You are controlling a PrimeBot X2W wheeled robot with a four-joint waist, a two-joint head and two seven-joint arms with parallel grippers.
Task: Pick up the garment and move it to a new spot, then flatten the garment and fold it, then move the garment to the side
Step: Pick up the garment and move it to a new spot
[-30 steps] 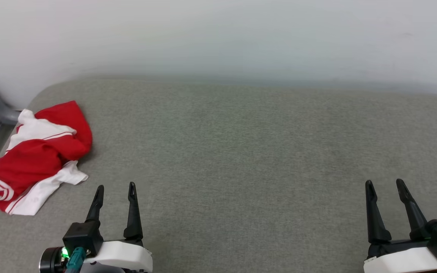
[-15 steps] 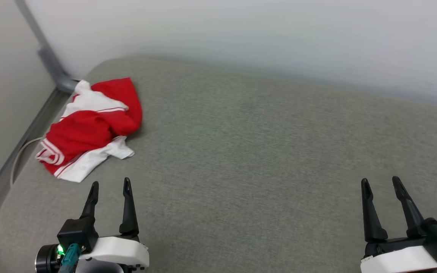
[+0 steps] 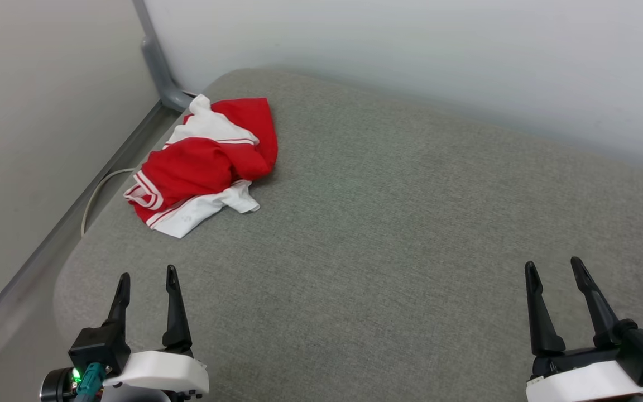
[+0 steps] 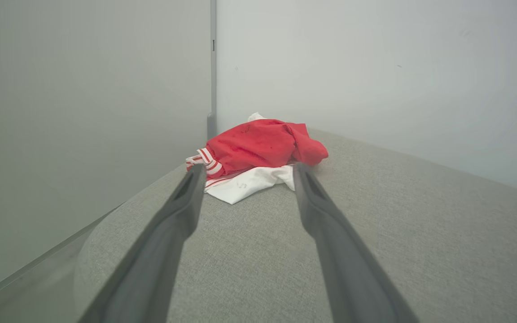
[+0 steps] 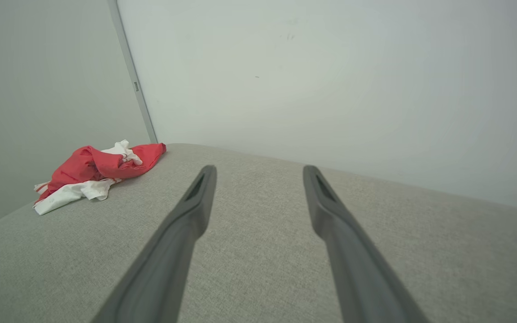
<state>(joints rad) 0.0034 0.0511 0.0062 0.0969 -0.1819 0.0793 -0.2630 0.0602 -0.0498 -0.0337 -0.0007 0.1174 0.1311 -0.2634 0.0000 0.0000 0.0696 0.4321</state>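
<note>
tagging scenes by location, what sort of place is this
Probably an indoor room corner: a grey upholstered surface, like a sofa or mattress, against plain pale walls, a crumpled garment on it.

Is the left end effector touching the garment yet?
Apart. The head view shows a strip of bare grey cushion between the open left end effector and the near white edge of the crumpled garment.

Scanning for text now: nothing I can read, just a tiny grey mark (image 4: 242,185) on the white fabric of the garment (image 4: 260,146), too small and faint to make out
</note>
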